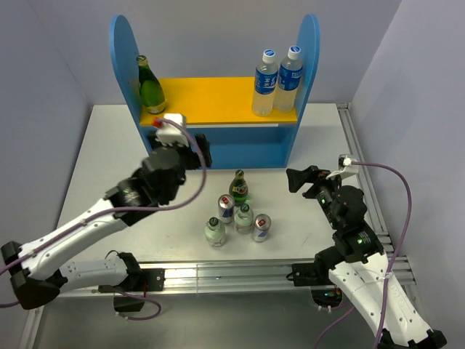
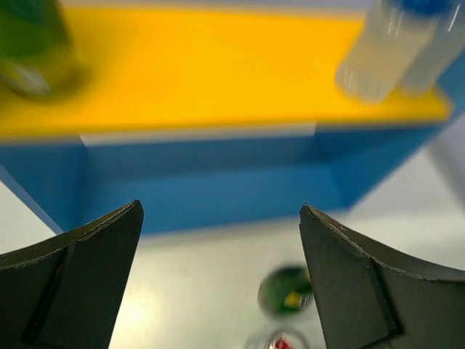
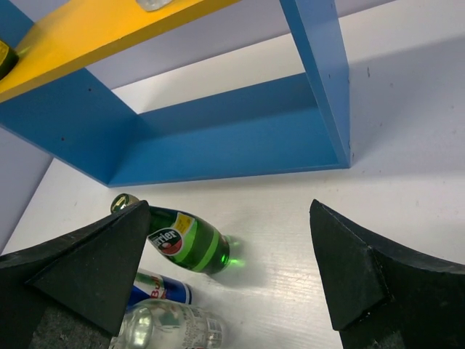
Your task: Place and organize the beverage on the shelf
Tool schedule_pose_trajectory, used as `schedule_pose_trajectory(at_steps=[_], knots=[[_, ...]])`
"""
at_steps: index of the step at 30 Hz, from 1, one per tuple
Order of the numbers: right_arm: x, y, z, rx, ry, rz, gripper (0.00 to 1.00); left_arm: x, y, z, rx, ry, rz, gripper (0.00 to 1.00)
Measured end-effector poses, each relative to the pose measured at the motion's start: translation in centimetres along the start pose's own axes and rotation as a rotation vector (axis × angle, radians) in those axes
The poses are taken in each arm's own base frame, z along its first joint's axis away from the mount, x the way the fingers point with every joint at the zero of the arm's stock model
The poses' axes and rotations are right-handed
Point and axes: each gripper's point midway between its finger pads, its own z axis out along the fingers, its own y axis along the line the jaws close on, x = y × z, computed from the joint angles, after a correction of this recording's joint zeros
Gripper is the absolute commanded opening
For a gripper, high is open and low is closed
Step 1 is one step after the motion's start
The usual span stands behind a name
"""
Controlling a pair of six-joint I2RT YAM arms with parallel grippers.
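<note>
Two green glass bottles, two cans, two short clear bottles, two blue-capped bottles, one shelf.

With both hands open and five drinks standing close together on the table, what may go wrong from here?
The green bottle on the table stands close to a can and a small clear bottle; the left hand grasping it might tip those neighbours. The left hand hangs near the shelf; a careless move might bump it and shake the green bottle on the yellow board.

Table w/ shelf at back, 5 drinks grouped in front.
</note>
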Motion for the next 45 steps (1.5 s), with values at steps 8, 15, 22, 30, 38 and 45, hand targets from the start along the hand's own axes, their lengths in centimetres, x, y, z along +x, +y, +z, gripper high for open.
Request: schedule_pose_trajectory(at_steps=[8, 15, 22, 30, 38, 45], knots=[[-0.1, -0.5, 0.0, 0.028, -0.007, -0.001, 0.97, 14.7, -4.0, -0.5, 0.136, 0.247, 0.101, 0.97], [-0.2, -1.0, -0.1, 0.054, -0.015, -0.001, 0.97, 15.4, -7.6, 0.2, 0.235, 0.232, 0.019, 0.97], [-0.4, -1.2, -0.1, 0.064, -0.024, -0.001, 0.97, 18.3, -9.5, 1.2, 0.257, 0.268, 0.017, 0.96], [-0.3, -1.3, -0.2, 0.068, -0.025, -0.001, 0.97, 20.3, -9.9, 1.6, 0.242, 0.278, 0.037, 0.88], [0.0, -1.5, -0.2, 0.073, -0.020, -0.002, 0.97, 21.7, -9.6, 2.6, 0.193, 0.268, 0.054, 0.77], [0.4, -1.7, -0.1, 0.078, -0.011, -0.001, 0.97, 23.3, -9.4, 3.4, 0.160, 0.269, 0.085, 0.70]])
